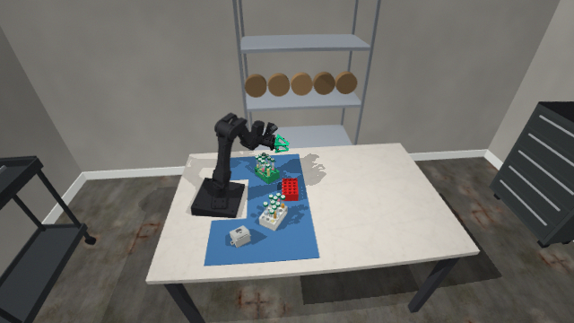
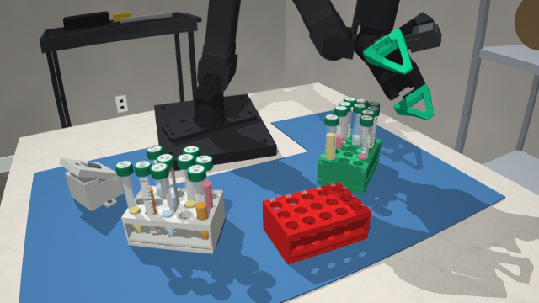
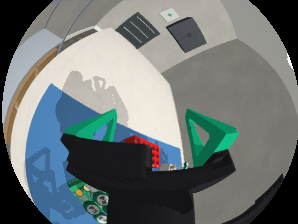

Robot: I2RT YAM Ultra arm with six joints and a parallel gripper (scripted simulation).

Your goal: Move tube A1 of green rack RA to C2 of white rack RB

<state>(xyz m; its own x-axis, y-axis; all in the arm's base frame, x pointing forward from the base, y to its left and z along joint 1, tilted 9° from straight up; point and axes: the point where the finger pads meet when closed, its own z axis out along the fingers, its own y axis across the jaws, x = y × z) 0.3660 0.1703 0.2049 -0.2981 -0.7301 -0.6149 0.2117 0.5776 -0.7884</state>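
Top view: seen near the frame's centre, a white worktop (image 1: pixel 381 202) with a blue mat (image 1: pixel 287 242) on its left part. On the mat, upper end, the green rack (image 1: pixel 267 174) full of capped tubes; just below and right of it, the red rack (image 1: pixel 291 188); lower still, the white rack (image 1: pixel 273 218) with tubes; at lower left, the grey button box (image 1: pixel 239 236). Standing left of the mat, the black arm (image 1: pixel 224 152), bent over toward the right, with the gripper (image 1: pixel 282 144) hanging above and right of the green rack, apart from it.

Exterior view: green rack (image 2: pixel 349 168) at centre right, its tubes (image 2: pixel 349 122) upright with green caps; which one sat in A1 could not be told, but all looked seated there. Red rack (image 2: pixel 316 223) in front, wells vacant. White rack (image 2: pixel 173 223) at lower left, button box (image 2: pixel 90 185) beside it. Gripper (image 2: pixel 406 82) at upper right, fully spread, grasping nothing.

Wrist view: two green fingers wide apart, nothing held between them. Below, partly hidden by the gripper body, a bit of red rack (image 3: pixel 141 143) and some tube caps (image 3: pixel 89 199).
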